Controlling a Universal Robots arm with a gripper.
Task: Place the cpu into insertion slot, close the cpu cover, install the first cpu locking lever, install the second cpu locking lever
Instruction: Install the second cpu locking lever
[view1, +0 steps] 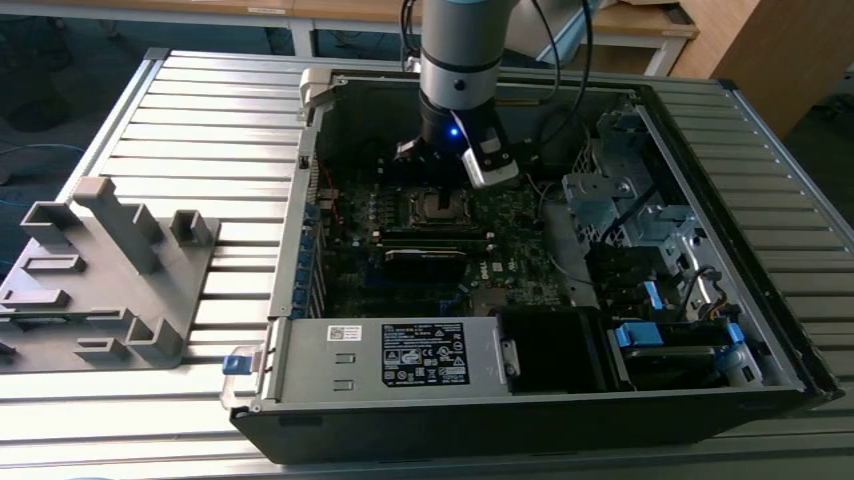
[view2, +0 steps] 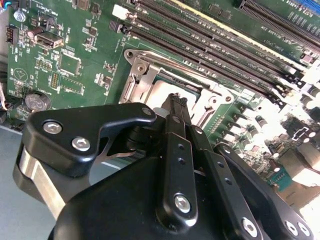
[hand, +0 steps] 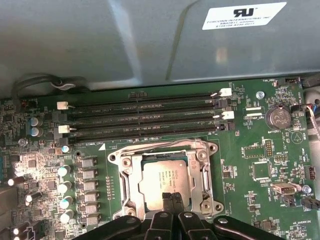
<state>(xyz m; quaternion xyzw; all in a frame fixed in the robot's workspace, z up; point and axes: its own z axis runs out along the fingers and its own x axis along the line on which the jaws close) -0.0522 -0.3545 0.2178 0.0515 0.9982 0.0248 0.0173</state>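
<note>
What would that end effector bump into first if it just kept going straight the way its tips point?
Probably the cpu. In both wrist views the end effector has its shut tips over the chip's silver face, inside the cpu cover frame. Whether it already touches is unclear.

A white label (view1: 424, 354) with black print sits on the power supply (view1: 300, 378) in the exterior view, its lines too small to make out. In the first wrist view a white sticker (hand: 244, 16) on the grey metal wall (hand: 100, 40) carries fine print (illegible). The cpu (hand: 164, 180) bears faint engraved lines, and a white triangle sign (hand: 296, 137) marks the board (hand: 240, 150).
</note>
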